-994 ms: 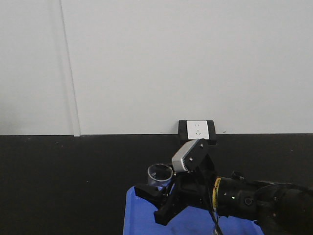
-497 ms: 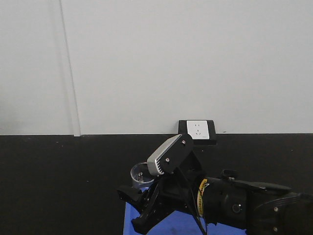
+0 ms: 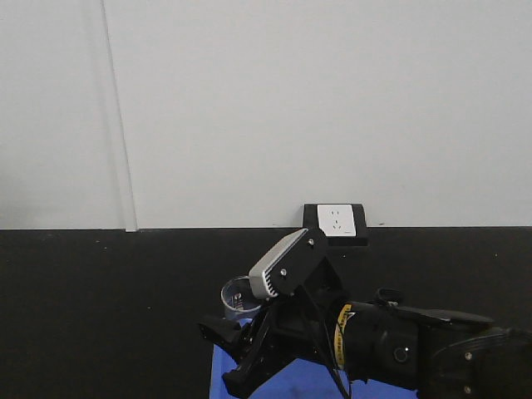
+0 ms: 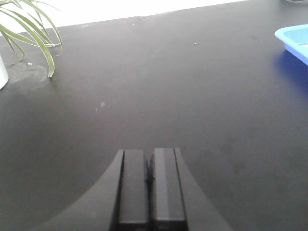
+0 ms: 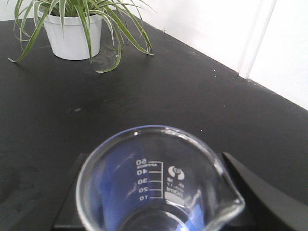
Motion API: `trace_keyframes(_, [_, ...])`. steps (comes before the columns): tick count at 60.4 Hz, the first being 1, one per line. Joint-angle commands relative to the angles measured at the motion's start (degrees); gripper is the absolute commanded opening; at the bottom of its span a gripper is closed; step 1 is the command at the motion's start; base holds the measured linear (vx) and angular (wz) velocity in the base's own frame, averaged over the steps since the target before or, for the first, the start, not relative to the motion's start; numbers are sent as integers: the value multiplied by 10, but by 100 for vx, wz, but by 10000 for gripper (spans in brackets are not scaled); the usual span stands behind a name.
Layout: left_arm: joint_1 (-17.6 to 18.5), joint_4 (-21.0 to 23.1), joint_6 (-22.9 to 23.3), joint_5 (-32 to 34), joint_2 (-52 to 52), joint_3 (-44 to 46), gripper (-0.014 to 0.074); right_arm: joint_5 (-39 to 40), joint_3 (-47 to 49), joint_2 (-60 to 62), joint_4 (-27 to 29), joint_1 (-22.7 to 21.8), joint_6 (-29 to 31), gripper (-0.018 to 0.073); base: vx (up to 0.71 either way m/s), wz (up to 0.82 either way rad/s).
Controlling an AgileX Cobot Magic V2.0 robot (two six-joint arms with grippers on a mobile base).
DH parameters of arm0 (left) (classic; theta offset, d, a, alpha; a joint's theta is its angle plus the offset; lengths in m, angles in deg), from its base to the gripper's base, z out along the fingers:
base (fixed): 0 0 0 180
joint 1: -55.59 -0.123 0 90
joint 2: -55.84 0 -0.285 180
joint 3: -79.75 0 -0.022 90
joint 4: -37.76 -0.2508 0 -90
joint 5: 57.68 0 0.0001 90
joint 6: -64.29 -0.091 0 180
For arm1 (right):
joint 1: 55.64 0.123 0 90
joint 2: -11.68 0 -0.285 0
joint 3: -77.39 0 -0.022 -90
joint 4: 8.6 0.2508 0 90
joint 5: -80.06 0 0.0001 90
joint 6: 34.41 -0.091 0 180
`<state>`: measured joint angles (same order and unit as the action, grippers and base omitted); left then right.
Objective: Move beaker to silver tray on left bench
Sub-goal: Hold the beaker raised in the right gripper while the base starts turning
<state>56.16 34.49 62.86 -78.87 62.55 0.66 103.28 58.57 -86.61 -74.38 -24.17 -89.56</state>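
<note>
Black bench top (image 4: 144, 72), clear graduated beaker (image 5: 159, 185) with spout gripped by right pincer (image 5: 161, 214), left pincer (image 4: 149, 187) pressed closed

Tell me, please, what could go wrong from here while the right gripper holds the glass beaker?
The beaker is smooth glass, pinched only between the fingers of the right gripper, so it may slip or tip. No silver tray shows in any view, so the drop spot cannot be aimed yet. The potted plant stands on the bench ahead; a wide swing could brush its leaves.
</note>
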Motion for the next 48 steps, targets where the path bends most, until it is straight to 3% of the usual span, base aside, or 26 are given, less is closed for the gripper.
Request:
trace_keyframes(1, [3, 2, 1, 43, -5, -11, 1, 18, 17, 26, 17, -1, 2, -11, 0, 0])
trace_keyframes(48, [3, 2, 1, 43, -5, -11, 1, 18, 17, 26, 17, -1, 2, -11, -3, 2])
